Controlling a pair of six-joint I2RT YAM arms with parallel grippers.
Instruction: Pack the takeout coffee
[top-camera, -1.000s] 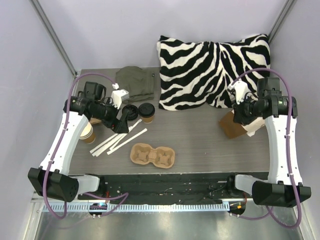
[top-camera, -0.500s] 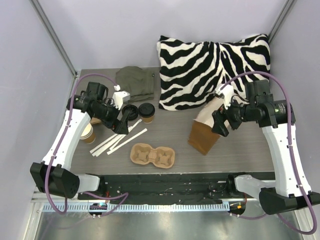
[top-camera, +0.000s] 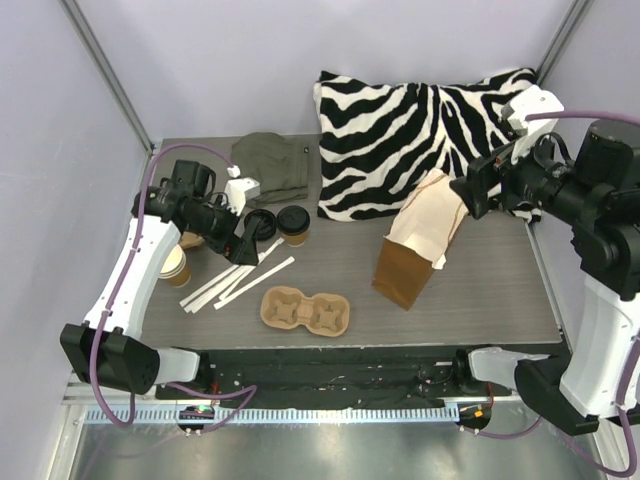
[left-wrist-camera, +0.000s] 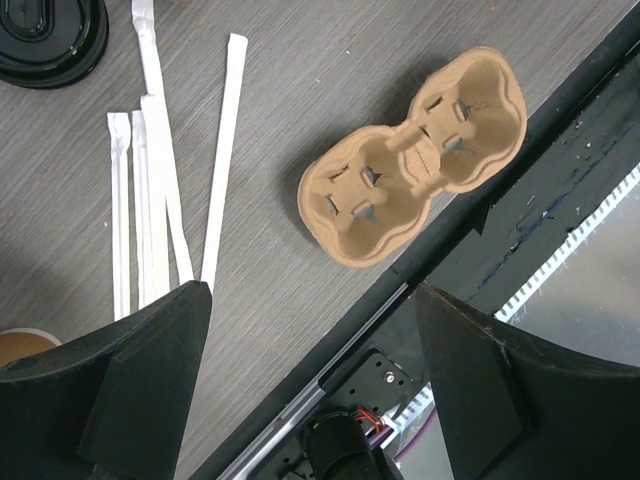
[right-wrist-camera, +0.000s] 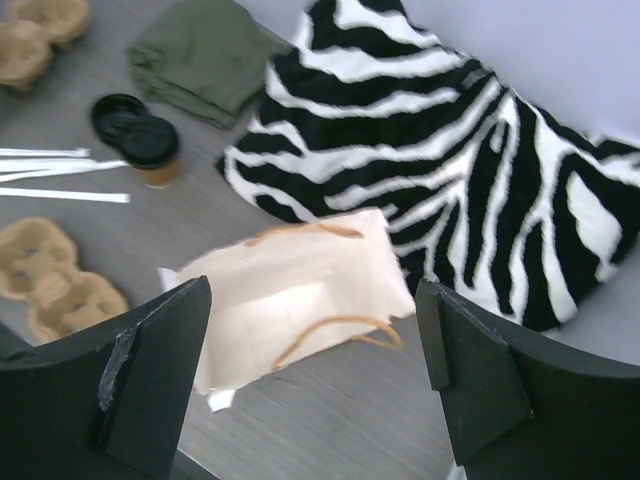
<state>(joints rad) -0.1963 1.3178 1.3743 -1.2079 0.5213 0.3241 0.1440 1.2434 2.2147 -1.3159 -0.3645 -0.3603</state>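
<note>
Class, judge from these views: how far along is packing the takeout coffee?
Done: the paper bag stands open. In hand: nothing; the left and right jaws are open and empty. Left: the unlidded cup, the lidded cup and the empty carrier all sit outside the bag.

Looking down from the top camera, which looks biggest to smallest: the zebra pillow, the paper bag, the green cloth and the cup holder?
1. zebra pillow, by far the biggest
2. paper bag, though it stands tall, nearer the camera
3. green cloth
4. cup holder
</note>
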